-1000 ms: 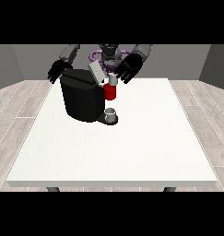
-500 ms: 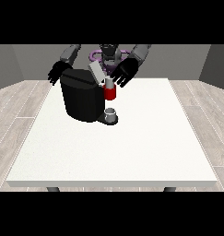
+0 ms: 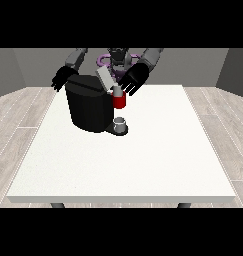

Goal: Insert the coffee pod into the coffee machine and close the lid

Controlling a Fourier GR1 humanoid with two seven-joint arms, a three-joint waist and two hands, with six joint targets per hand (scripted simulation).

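The coffee machine (image 3: pixel 91 107) stands black at the far left part of the white table (image 3: pixel 143 160), its grey lid (image 3: pixel 105 78) tilted up and open. At its front sits a red holder (image 3: pixel 120 101) with a small grey pod-like piece (image 3: pixel 116 90) on top, above a grey cup (image 3: pixel 120 123) on the base.

The hand at the view's right (image 3: pixel 132 81) hovers just beside the lid, fingers spread and straight, holding the grey pod at the red holder; it has moved slightly nearer the lid than half a second ago. The hand at the view's left (image 3: pixel 62 79) hangs behind the machine, fingers relaxed, position unchanged.
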